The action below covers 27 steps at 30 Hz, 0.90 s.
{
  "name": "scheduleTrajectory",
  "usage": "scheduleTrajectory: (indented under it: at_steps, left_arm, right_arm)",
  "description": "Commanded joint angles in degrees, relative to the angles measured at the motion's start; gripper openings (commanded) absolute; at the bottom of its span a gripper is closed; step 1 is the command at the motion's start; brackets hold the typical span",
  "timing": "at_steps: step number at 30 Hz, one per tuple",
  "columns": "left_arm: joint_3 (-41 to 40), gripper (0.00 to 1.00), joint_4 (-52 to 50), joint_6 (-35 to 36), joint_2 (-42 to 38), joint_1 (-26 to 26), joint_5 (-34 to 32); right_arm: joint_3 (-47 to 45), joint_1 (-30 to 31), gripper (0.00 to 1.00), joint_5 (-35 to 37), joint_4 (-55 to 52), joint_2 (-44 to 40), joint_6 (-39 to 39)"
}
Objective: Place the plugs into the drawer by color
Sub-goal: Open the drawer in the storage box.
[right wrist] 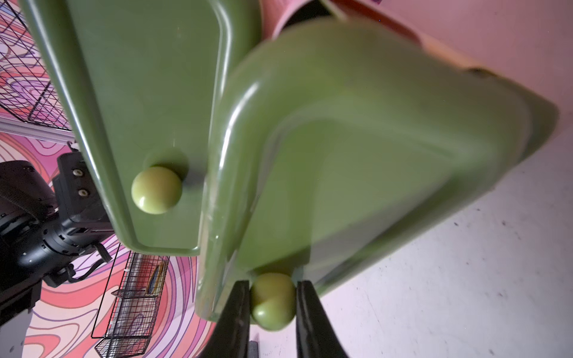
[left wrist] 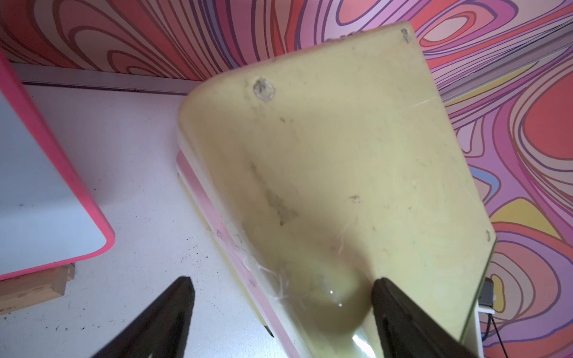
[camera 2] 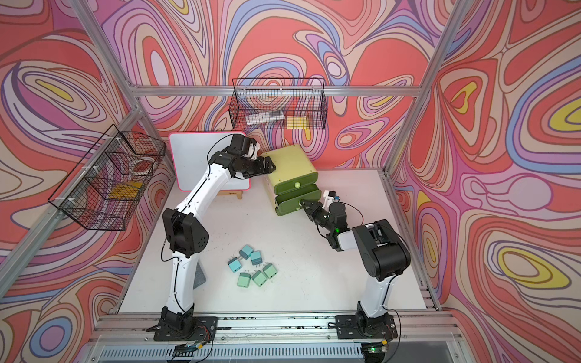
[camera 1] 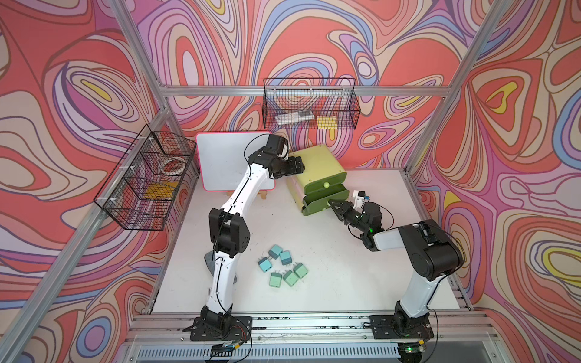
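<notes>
The drawer (camera 1: 314,163) stands at the back of the table, a pale yellow-green chest with three green fronts. My right gripper (camera 1: 332,206) is shut on the round knob (right wrist: 273,302) of the middle front (right wrist: 356,148), which juts out past the top front (right wrist: 139,93). My left gripper (camera 1: 298,166) is open over the chest's top left edge (left wrist: 325,186). One finger (left wrist: 400,313) is above the top and the other finger (left wrist: 167,313) is above the table. Loose plugs lie near the table's front: three light blue (camera 1: 275,251) (camera 1: 285,257) (camera 1: 264,265) and three mint green (camera 1: 275,279) (camera 1: 290,278) (camera 1: 300,270).
A pink-framed whiteboard (camera 1: 226,157) on a wooden stand leans behind my left arm, close to the chest. Black wire baskets hang on the back wall (camera 1: 309,108) and on the left wall (camera 1: 147,179). A grey object (camera 1: 208,261) lies under my left arm.
</notes>
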Motion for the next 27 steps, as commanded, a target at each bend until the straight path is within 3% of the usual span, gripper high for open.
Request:
scheduleTrajectory:
  at_steps: [1, 9, 27]
  left_arm:
    - [0.18, 0.89, -0.95, -0.11, 2.06, 0.44, -0.56]
    - [-0.07, 0.88, -0.90, -0.40, 1.91, 0.42, -0.24]
    - [-1.80, 0.88, -0.07, -0.53, 1.05, 0.32, 0.10]
  right_arm:
    - [-2.29, 0.79, 0.12, 0.75, -1.90, -2.25, -2.46]
    - [-6.16, 1.41, 0.12, 2.44, -7.95, -10.42, -5.98]
    - [-8.81, 1.67, 0.13, 2.72, -11.65, -12.25, -8.38]
